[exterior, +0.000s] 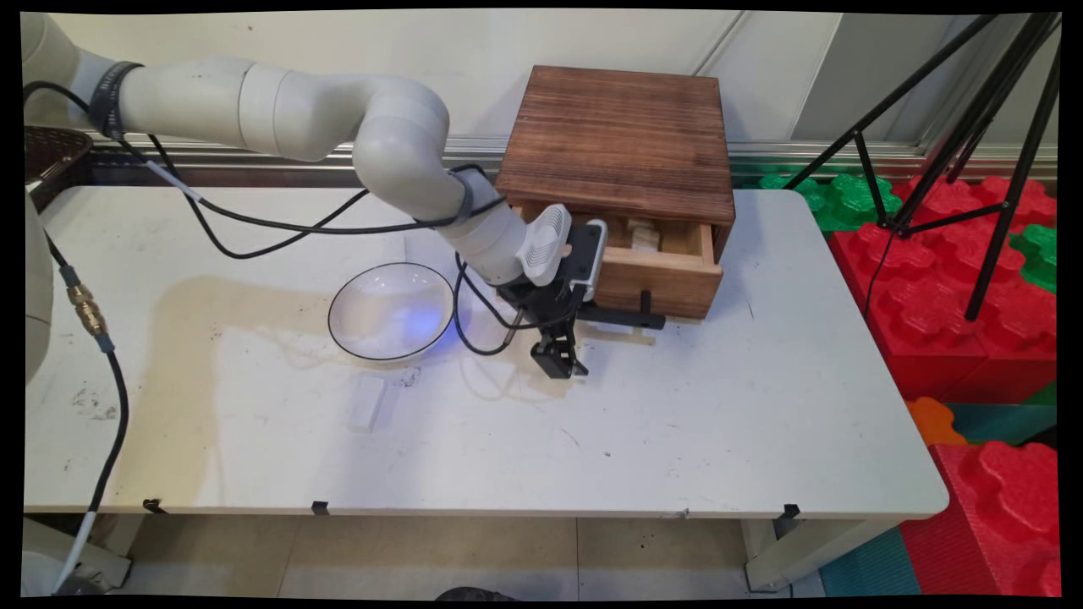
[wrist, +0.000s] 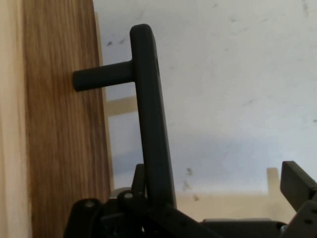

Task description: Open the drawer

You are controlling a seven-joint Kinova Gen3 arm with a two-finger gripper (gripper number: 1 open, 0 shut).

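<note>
White arm point(exterior: 279, 110) of smooth rounded tube segments with visible seams and a few dark scuff marks. Black strap bands near the shoulder end and at the wrist. Black cables point(exterior: 254, 224) run along it in loops; one at the left carries a brass fitting point(exterior: 85, 309). White ribbed, vented module point(exterior: 541, 245) at the wrist. Black gripper point(exterior: 558, 359), exposed linkage with round pins; matte black fingers point(wrist: 297, 186).

Lab — tripod point(exterior: 973, 110), foam blocks point(exterior: 956, 279).
</note>
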